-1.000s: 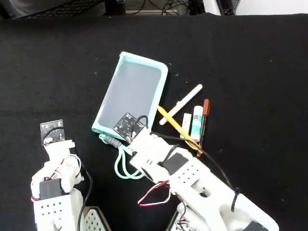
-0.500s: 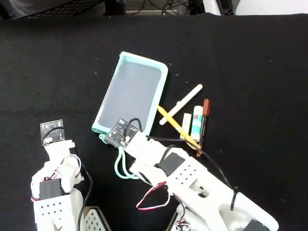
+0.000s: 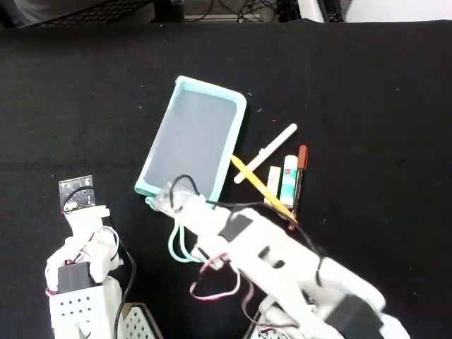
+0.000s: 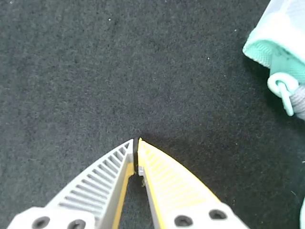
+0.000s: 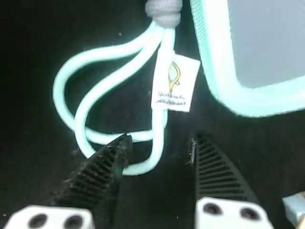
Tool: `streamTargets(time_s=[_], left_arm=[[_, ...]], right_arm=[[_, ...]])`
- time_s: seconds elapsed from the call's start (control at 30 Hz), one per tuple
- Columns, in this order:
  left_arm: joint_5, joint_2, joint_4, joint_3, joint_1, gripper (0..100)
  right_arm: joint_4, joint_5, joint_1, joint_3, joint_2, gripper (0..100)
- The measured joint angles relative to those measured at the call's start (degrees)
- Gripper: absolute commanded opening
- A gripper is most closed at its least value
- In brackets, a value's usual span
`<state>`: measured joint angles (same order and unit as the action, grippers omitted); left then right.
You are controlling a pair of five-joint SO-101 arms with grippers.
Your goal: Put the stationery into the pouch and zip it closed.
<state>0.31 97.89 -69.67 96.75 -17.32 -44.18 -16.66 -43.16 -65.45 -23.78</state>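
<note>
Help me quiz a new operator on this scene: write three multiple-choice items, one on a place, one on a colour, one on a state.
1. Where does the stationery lie?
A) inside the pouch
B) on the table beside the pouch
C) in a gripper

2. What colour is the pouch's cord loop?
A) red
B) mint green
C) yellow

3. How do the jaws of the left gripper stand?
A) wide open
B) shut on a pen
C) shut, holding nothing

Answers:
1 B: it lies loose on the table along the pouch's side.
2 B: it matches the pouch's rim.
3 C: the tips meet above bare table.
</note>
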Motion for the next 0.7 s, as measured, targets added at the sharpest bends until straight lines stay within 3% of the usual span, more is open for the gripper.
streamTargets(time_s=[0.07,0.33,0.57,0.7], left_arm=[[0.0,0.0,0.0,0.0,0.0,3],[0.0,0.0,0.0,0.0,0.0,3],[0.0,0.0,0.0,0.0,0.0,3],[0.0,0.0,0.0,0.0,0.0,3]], right_arm=[[-1.0,-0.1,0.4,2.6,3.0,1.5],[-6.7,0.0,7.5,5.3,0.6,1.1],[-21.2,-0.5,8.6,5.3,-17.6,1.1],[-25.8,-7.2,14.5,3.5,-29.5,1.1]])
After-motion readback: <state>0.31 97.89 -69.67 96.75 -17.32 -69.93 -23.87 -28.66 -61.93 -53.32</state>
